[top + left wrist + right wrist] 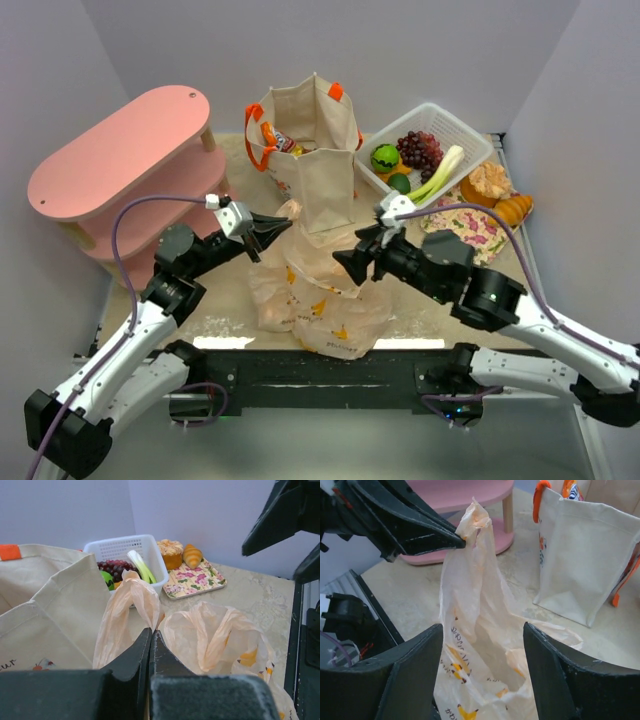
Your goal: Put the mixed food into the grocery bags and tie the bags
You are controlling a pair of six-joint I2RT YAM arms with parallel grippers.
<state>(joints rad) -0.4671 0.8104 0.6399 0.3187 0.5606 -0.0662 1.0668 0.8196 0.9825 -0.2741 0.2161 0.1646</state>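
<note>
On the table [225, 300], plastic bag [320, 300] contents unclear; left tool [285, 224] pinches handle [475, 520].

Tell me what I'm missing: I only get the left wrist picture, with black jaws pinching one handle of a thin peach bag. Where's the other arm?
Observer: The right gripper faces it from across the plastic bag. It is open, and the bag's body hangs below its fingers.
Visitor: Is there anything inside the canvas bag? I only see its side.
Observer: Yes. From above, a shiny orange snack packet shows inside the tote.
Visitor: And what's off to the left, beyond my picture?
Observer: A pink shelf with two tiers stands at the table's left side, beside the tote.
</note>
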